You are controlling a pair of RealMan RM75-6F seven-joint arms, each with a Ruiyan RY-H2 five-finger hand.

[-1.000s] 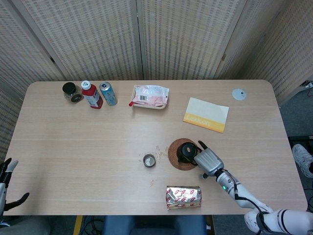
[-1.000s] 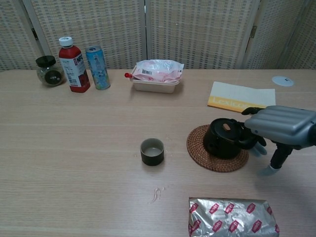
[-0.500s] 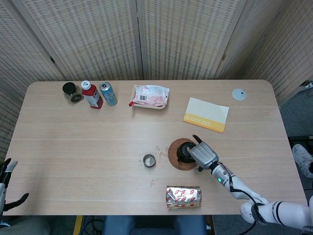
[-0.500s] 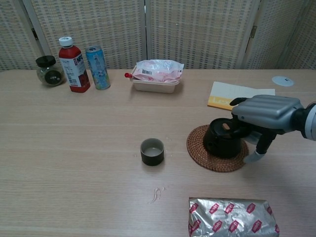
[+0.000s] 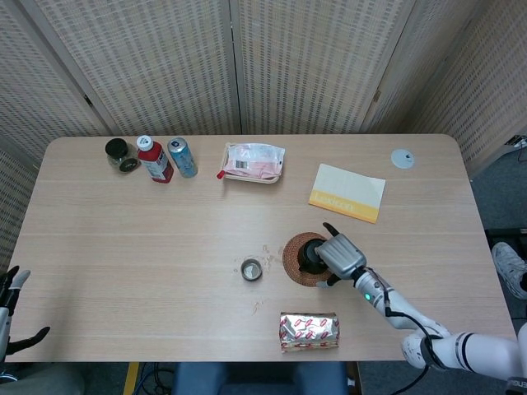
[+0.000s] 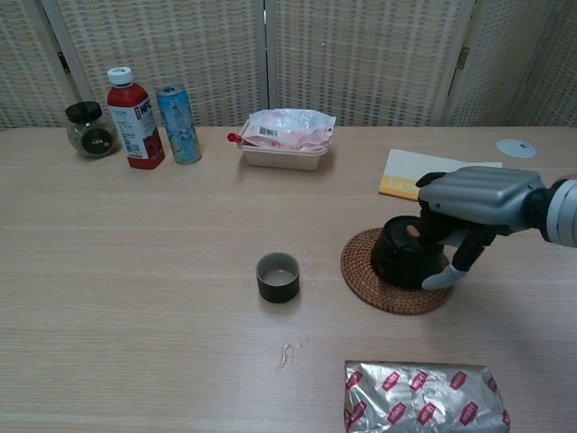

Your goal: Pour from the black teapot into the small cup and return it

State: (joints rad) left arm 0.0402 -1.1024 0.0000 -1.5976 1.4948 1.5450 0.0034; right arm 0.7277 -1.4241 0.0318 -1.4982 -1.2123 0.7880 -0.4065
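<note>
Nearest, a silver foil-wrapped packet (image 6: 421,395) lies at the table edge. Beyond it, the squat black teapot (image 6: 407,255) sits upright on a round woven rattan coaster (image 6: 362,270). The right hand (image 6: 472,206) wraps around its right side, fingers clamped on it. The small dark cup (image 6: 278,276) stands well apart. The left hand (image 5: 10,304) hangs off-table, fingers spread.

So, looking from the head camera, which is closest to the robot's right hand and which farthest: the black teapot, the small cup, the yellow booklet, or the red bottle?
From the right hand:
1. Teapot, right under the fingers, on the woven mat.
2. Booklet and cup: too close to call; the booklet lies toward the back, the cup to the left.
3. Red bottle, far back left.
</note>
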